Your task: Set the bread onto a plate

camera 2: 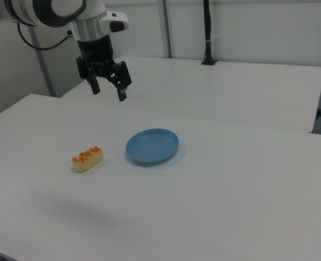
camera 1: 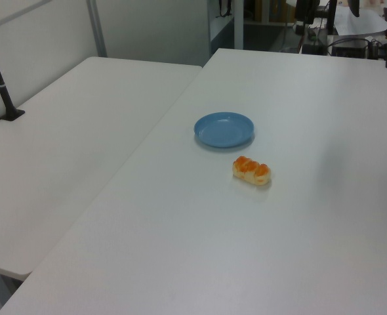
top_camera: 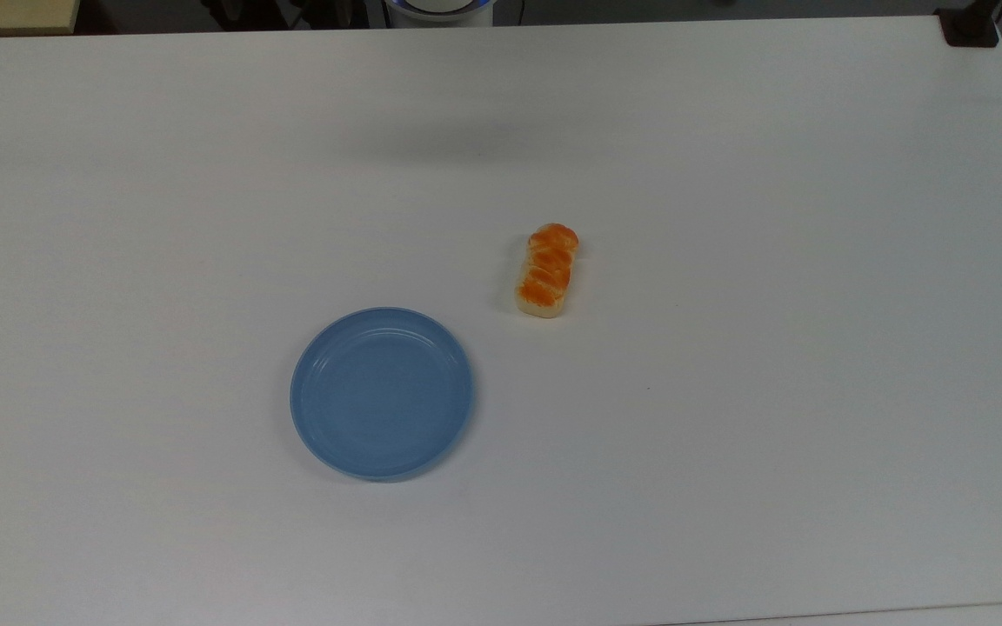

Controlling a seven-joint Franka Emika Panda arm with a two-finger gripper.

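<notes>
The bread (top_camera: 547, 270) lies flat on the white surface (top_camera: 727, 391), near the plate (top_camera: 382, 393) but apart from it. The plate holds nothing. My pincer (camera 2: 108, 90) hangs high above the surface, fingers spread and grasping nothing, well away from the bread. By my reckoning nothing is done yet: reaching, gripping, carrying and setting down all remain.
</notes>
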